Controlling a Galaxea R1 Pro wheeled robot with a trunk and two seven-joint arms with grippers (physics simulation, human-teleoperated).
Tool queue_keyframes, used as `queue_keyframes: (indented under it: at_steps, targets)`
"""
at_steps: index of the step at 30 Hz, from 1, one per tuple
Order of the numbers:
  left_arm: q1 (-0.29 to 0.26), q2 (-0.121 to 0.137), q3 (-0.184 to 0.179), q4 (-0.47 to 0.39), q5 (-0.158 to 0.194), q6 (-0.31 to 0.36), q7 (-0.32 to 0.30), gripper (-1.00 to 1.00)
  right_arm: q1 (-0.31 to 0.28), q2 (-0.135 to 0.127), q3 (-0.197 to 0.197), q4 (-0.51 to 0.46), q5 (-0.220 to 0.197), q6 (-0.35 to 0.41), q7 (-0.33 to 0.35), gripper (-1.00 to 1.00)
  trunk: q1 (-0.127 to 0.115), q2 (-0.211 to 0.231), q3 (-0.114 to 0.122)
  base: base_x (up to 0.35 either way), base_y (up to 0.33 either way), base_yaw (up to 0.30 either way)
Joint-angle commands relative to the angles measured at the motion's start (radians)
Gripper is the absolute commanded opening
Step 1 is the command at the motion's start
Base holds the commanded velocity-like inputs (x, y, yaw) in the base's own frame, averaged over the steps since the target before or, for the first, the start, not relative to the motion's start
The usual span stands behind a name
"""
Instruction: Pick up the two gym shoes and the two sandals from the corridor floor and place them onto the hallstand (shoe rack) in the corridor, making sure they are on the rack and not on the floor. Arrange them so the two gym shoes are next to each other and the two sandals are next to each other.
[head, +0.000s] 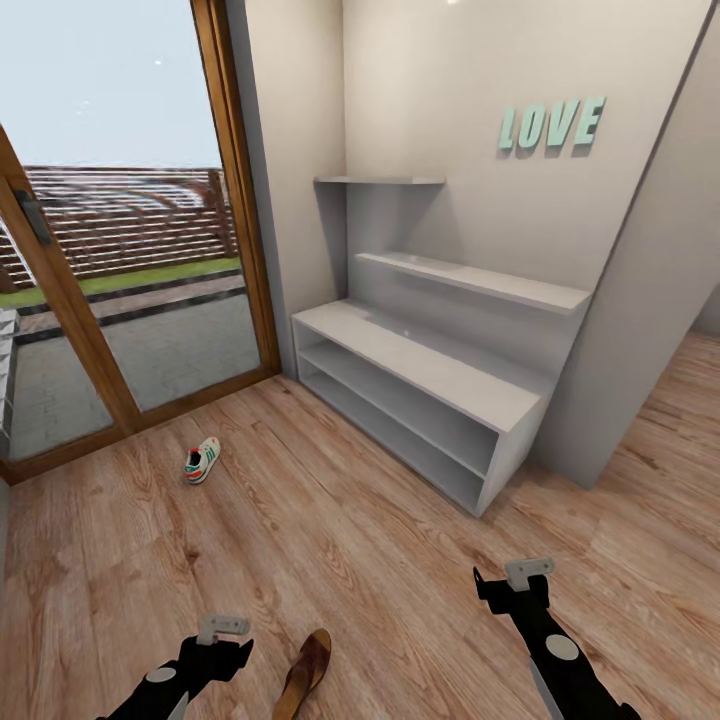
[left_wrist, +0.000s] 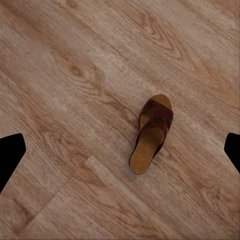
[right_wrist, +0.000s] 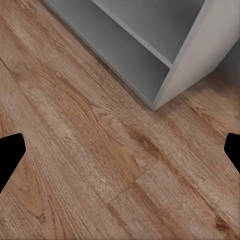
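Observation:
One gym shoe (head: 203, 460), white with green stripes, lies on the corridor floor (head: 380, 560) near the glass door. A dark brown sandal (head: 305, 672) lies on the planks close to me, just right of my left gripper (head: 222, 628). In the left wrist view the sandal (left_wrist: 152, 132) sits below my left gripper (left_wrist: 120, 150), which hangs open above the floor, apart from it. My right gripper (head: 528, 570) hovers open over bare planks in front of the hallstand (head: 420, 365), whose near corner (right_wrist: 170, 55) it faces. The hallstand's bench and shelves carry nothing.
A wood-framed glass door (head: 120, 250) to a terrace fills the left side. A grey partition wall (head: 640, 330) stands right of the hallstand. Teal LOVE letters (head: 550, 125) hang above two staggered wall shelves (head: 470, 278).

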Motion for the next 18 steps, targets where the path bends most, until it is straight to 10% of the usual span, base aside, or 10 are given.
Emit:
queue_keyframes:
  at_steps: [1, 18]
  targets:
    - [0.000, 0.000, 0.001, -0.001, -0.004, 0.000, -0.003, 1.00, 0.000, 0.000, -0.001, 0.000, 0.010, -0.002, 0.000, 1.00, 0.000, 0.000, -0.001, 0.000, 0.000, 0.000]
    - [0.000, 0.000, 0.000, -0.011, -0.005, 0.000, -0.003, 1.00, 0.000, 0.002, -0.001, 0.001, 0.010, -0.001, -0.001, 1.00, 0.000, 0.000, -0.008, 0.000, 0.000, 0.000]
